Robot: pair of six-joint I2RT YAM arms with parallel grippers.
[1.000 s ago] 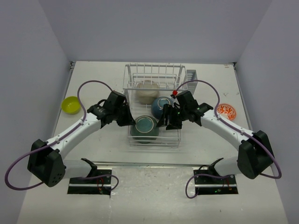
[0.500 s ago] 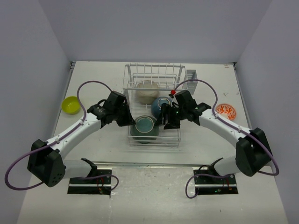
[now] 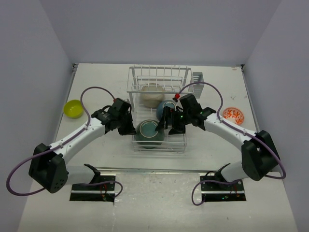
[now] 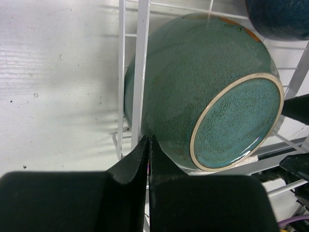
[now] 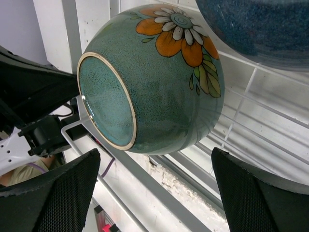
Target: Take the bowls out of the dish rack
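Note:
The white wire dish rack [image 3: 129, 92] holds three bowls. A dark teal-green bowl [image 3: 148, 131] lies on its side at the front, a dark blue bowl [image 3: 163, 109] sits behind it, and a beige bowl [image 3: 152, 92] is at the back. My left gripper [image 3: 131, 127] is shut and empty, its tips [image 4: 148, 137] against a rack wire [image 4: 142, 72] beside the teal bowl [image 4: 207, 96]. My right gripper [image 3: 167, 123] stands open, its fingers [image 5: 58, 188] both to the right of the teal bowl [image 5: 159, 82] without touching it. The blue bowl [image 5: 260, 24] shows above.
A yellow-green bowl [image 3: 73, 108] sits on the table to the left of the rack. A white bowl with an orange-red pattern [image 3: 234, 114] sits to the right. A small grey caddy [image 3: 198, 77] hangs on the rack's far right corner.
My right gripper has opened wide and shifted left towards the teal bowl. My left gripper has slid slightly nearer along the rack's left side, still shut.

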